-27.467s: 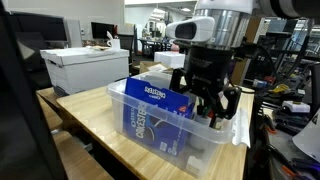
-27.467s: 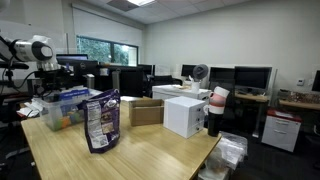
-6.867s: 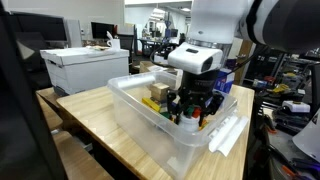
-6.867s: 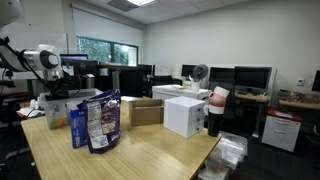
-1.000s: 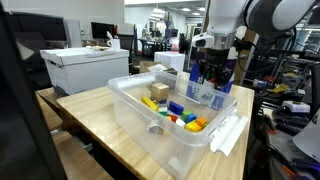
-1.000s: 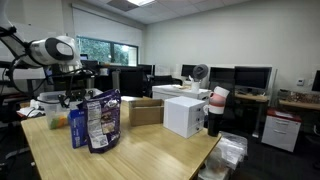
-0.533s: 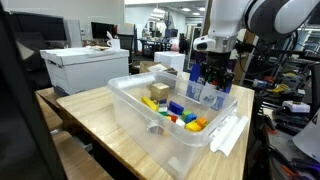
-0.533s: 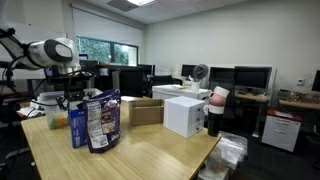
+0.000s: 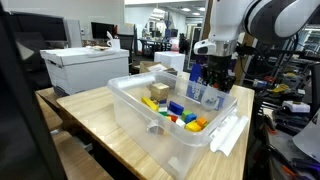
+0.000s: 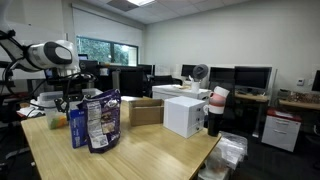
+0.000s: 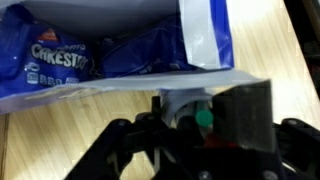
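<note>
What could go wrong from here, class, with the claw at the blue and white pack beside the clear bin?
1. The claw seems to hold a white cup, so it could slip or tip.
2. In the wrist view the Cakesters box lies right beside the cup; a sideways move might knock it.
3. The clear bin stands close, so the claw could clip its rim.

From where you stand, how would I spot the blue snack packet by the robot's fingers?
Start at the light wooden table and its big clear plastic bin. Just outside the bin sits the blue-and-white snack packet; unlike the dark snack bag beside it, it says Cakesters in pale letters.
</note>
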`<state>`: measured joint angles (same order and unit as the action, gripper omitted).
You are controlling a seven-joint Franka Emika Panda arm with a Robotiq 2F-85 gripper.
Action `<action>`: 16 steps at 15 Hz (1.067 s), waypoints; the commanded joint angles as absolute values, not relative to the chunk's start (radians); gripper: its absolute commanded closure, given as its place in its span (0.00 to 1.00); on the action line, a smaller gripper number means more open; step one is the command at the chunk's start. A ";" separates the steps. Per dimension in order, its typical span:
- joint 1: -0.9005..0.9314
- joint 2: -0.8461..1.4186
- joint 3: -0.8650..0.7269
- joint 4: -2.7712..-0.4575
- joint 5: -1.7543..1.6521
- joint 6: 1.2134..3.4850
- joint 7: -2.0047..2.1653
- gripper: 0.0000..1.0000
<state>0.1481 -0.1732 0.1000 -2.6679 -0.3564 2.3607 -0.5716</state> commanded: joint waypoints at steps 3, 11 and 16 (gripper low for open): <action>0.164 -0.166 0.083 -2.693 -0.239 2.408 -0.622 0.60; 0.162 -0.160 0.086 -2.696 -0.192 2.416 -0.625 0.60; 0.165 -0.158 0.088 -2.695 -0.196 2.412 -0.630 0.60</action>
<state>0.1598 -0.1471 0.0902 -2.6810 -0.2088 2.3920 -0.6014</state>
